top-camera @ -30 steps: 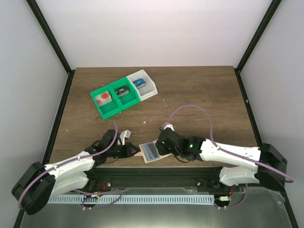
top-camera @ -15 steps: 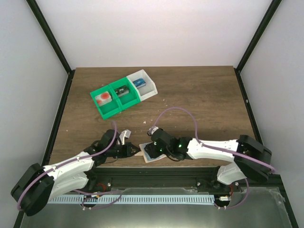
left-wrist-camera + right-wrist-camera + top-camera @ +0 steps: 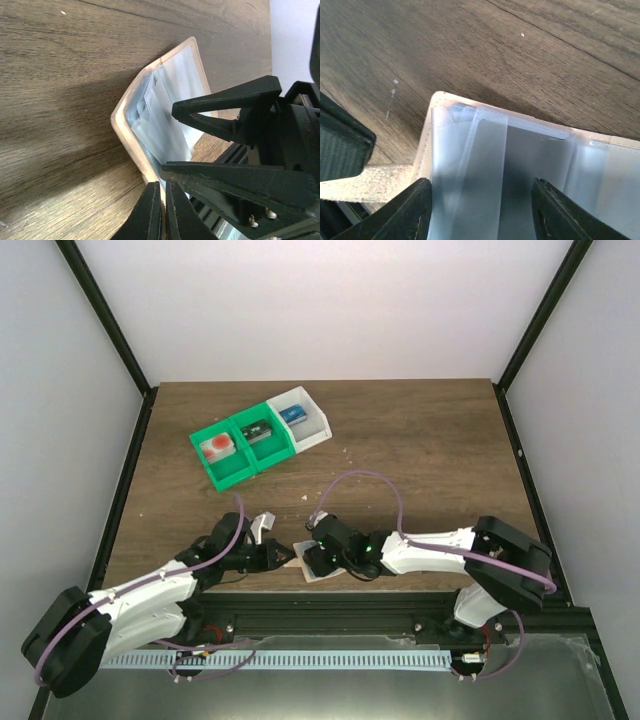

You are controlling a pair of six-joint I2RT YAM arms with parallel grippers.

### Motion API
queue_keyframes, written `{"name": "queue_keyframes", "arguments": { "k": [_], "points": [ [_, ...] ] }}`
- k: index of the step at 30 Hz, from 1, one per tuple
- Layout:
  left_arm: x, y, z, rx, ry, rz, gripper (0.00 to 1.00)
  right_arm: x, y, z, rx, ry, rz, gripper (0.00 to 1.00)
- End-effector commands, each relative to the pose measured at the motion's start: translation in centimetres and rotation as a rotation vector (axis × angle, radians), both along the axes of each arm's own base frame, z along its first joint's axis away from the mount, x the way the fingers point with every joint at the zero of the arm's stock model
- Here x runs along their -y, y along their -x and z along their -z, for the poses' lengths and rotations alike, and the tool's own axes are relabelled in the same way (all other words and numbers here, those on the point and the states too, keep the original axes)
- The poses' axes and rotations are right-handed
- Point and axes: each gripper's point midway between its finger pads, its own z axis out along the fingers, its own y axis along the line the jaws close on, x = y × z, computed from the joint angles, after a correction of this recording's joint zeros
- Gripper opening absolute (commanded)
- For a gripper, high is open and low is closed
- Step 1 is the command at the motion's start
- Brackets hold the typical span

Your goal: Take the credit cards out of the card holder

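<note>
Sitting back left: green bins (image 3: 232,476), white bin (image 3: 318,428) touching them, one blue credit card (image 3: 291,413) inside white bin. My left tool (image 3: 161,192) clamped tight on tan edge of card holder (image 3: 165,110), close to front edge of bench (image 3: 420,440). Holder lies open, clear pockets exposed. My right tool (image 3: 482,200) over holder, jaws roughly half apart, straddling one pocket, gripping nothing I can see. Cards in pockets: cannot tell.
</note>
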Motion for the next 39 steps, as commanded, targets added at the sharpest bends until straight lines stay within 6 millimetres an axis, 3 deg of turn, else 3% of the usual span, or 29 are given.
{"name": "queue_keyframes", "arguments": {
  "k": [1, 11, 17, 39],
  "points": [
    [0.5, -0.4, -1.3, 0.035, 0.035, 0.008, 0.00, 0.3, -0.3, 0.6, 0.022, 0.032, 0.015, 0.54],
    [0.4, -0.3, -0.9, 0.027, 0.031, 0.005, 0.00, 1.6, -0.7, -0.3, 0.054, 0.021, 0.073, 0.44],
    [0.3, -0.3, -0.8, 0.028, 0.030, 0.004, 0.00, 1.7, -0.5, -0.7, 0.043, 0.006, 0.084, 0.51],
    [0.2, -0.2, -0.6, 0.026, 0.027, 0.001, 0.00, 2.0, 0.3, -1.7, 0.018, -0.029, 0.070, 0.53]
  ]
}}
